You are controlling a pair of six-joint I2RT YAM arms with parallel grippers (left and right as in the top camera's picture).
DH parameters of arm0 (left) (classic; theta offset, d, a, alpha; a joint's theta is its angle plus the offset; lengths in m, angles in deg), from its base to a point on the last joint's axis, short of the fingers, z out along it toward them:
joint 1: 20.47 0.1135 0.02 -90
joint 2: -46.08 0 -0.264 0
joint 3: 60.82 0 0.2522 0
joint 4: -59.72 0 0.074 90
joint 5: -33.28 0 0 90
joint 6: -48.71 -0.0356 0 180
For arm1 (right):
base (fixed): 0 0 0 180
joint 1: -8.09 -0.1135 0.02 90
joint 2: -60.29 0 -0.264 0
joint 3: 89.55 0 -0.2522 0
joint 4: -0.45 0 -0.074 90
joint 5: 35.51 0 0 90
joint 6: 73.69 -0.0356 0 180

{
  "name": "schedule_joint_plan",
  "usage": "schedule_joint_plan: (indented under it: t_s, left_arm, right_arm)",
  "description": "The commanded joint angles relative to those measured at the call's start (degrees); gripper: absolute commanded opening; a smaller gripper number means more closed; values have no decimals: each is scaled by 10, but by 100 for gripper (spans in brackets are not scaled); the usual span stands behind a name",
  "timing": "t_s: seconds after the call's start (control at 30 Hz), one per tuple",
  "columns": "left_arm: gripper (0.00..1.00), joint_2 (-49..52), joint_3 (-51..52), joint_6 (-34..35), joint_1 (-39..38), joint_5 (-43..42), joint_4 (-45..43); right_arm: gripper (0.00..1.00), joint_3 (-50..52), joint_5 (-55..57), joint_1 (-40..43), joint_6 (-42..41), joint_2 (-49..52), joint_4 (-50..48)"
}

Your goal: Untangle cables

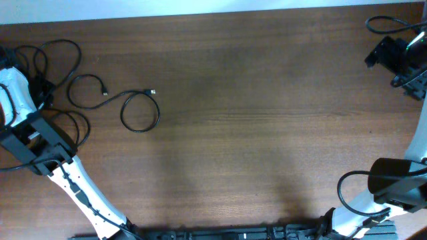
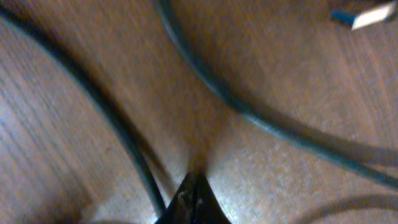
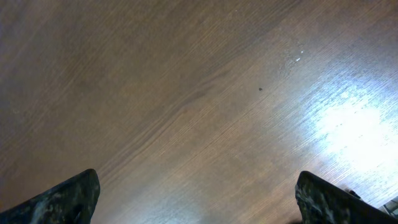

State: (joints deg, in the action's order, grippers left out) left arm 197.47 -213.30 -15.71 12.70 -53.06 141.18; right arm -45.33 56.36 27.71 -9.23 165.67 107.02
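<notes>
The cables lie at the table's far left. One thin black cable [image 1: 140, 111] curls in a loose loop ending in a small plug [image 1: 152, 91], and a second loop [image 1: 83, 91] sits beside it. More strands [image 1: 50, 57] bunch near the left arm. My left gripper [image 1: 44, 92] is down among them. In the left wrist view its fingertips [image 2: 194, 190] are shut with nothing visible between them. One strand [image 2: 134, 155] runs just left of them, another strand [image 2: 261, 121] crosses ahead, and a silver plug [image 2: 364, 17] lies beyond. My right gripper [image 3: 202, 199] is open over bare wood.
The right arm [image 1: 400, 60] hovers at the far right corner with its own thick black wire [image 1: 387, 25] looping by the table's back edge. The left arm's links [image 1: 80, 190] slant across the front left. Bare brown table [image 1: 267, 120] spans the middle.
</notes>
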Motion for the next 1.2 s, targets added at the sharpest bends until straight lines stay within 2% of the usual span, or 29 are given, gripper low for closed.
schedule_joint_plan:
  t_s: [0.0,0.2,0.4,0.53,0.6,0.7,0.77,0.83,0.93,1.0,1.07,1.17]
  left_arm:
    - [0,10,35,7,2,7,-24]
    - [0,23,37,5,1,0,-69]
    - [0,90,37,4,1,-24,-118]
    - [0,97,35,-44,1,-28,-175]
    - [0,96,9,-76,1,-62,-188]
    - [0,95,-65,-77,2,-123,-184]
    - [1,93,-132,-76,2,-154,-161]
    - [0,92,-228,-75,2,-154,-99]
    - [0,92,-337,-20,4,-156,-5]
    - [0,92,-397,-8,3,-179,66]
    - [0,80,-412,-8,1,-237,135]
    - [0,78,-408,-8,-9,-237,244]
  right_arm:
    - [98,0,-1,-2,-4,0,0]
    - [98,0,-1,-2,-4,0,0]
    - [98,0,-1,-2,-4,0,0]
    - [98,0,-1,-2,-4,0,0]
    - [98,0,-1,-2,-4,0,0]
    - [98,0,-1,-2,-4,0,0]
    - [98,0,-1,-2,-4,0,0]
    - [98,0,-1,-2,-4,0,0]
    - [98,0,-1,-2,-4,0,0]
    - [98,0,-1,-2,-4,0,0]
    - [98,0,-1,-2,-4,0,0]
    - [98,0,-1,-2,-4,0,0]
